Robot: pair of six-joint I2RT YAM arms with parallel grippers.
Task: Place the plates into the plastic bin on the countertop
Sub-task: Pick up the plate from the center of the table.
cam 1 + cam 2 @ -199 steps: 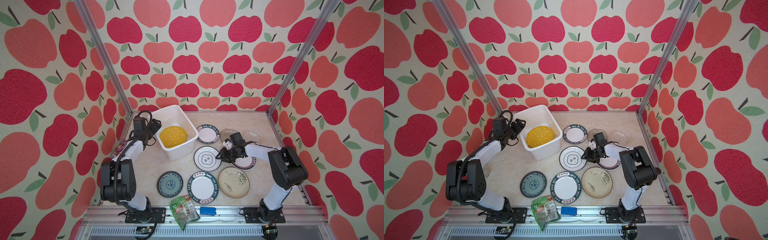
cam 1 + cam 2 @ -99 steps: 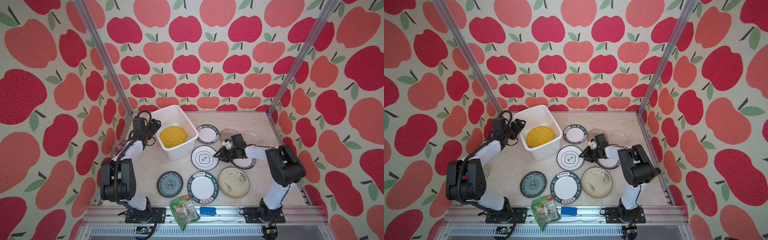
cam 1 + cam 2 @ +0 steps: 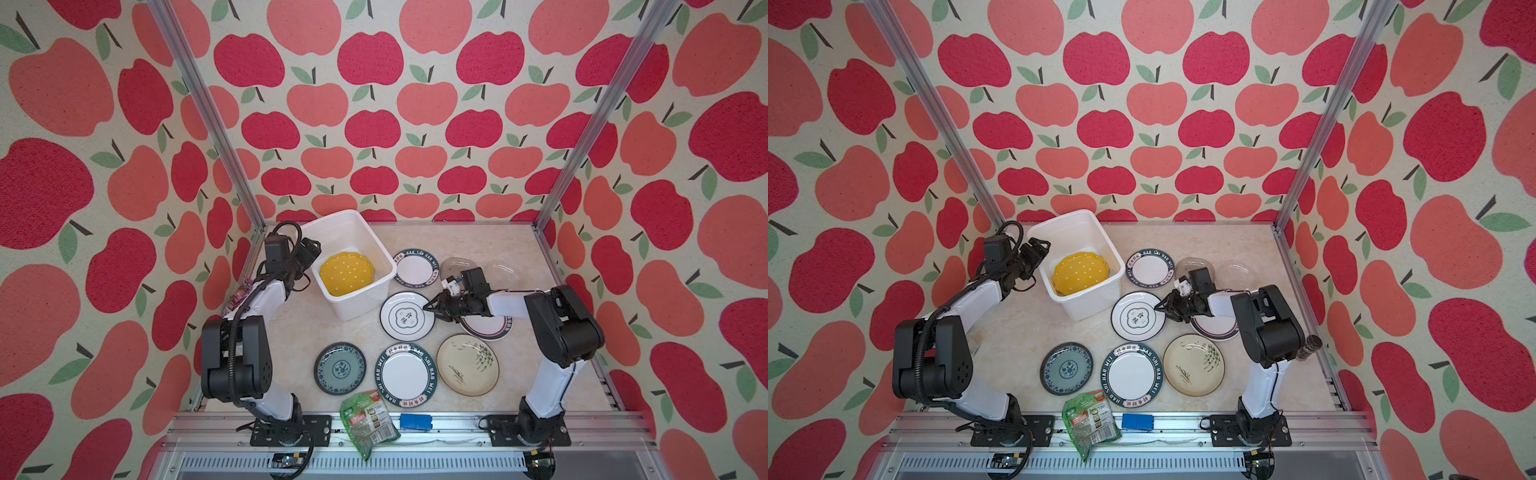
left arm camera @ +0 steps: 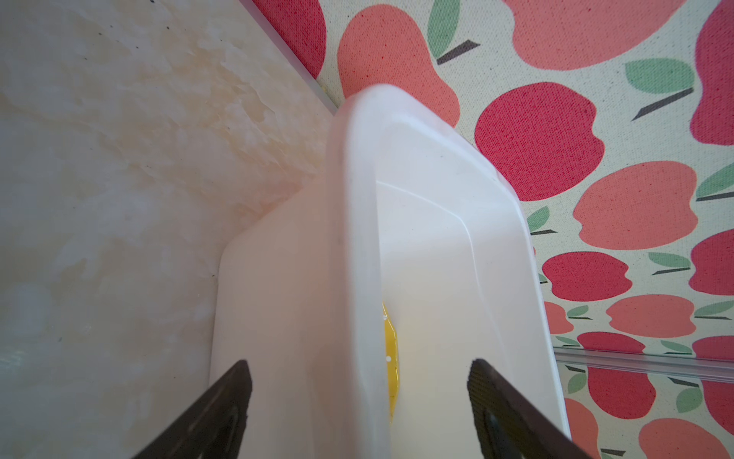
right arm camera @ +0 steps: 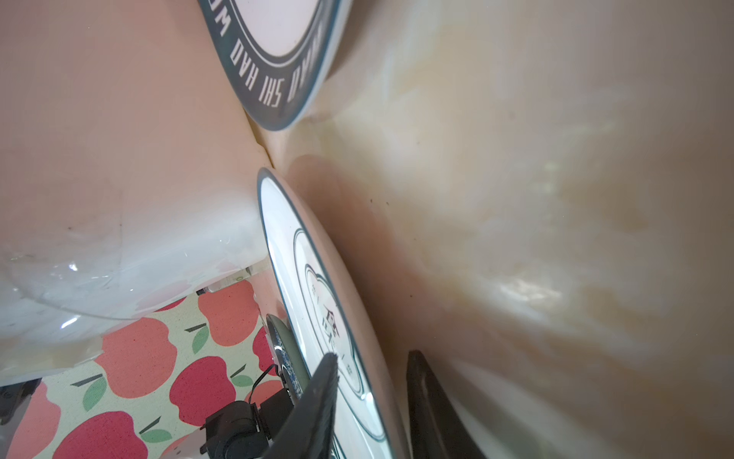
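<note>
Only the yellow dotted plate [image 3: 347,272] lies in the plastic bin [image 3: 328,232]; eight others sit on the table [image 3: 478,245] (two are glass), the right end effector [image 3: 428,308] straddling the cloud-emblem plate [image 3: 405,320] at its rim, grip uncertain, the left end effector [image 4: 359,369] released astride the bin's wall.

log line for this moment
left pincer open astride bin wall | right pincer astride emblem plate rim | yellow plate in bin

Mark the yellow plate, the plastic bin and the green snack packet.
yellow plate [image 3: 347,270]: a top view, dotted centre
plastic bin [image 3: 357,301]: a top view, outer wall
green snack packet [image 3: 368,419]: a top view, printed front
</note>
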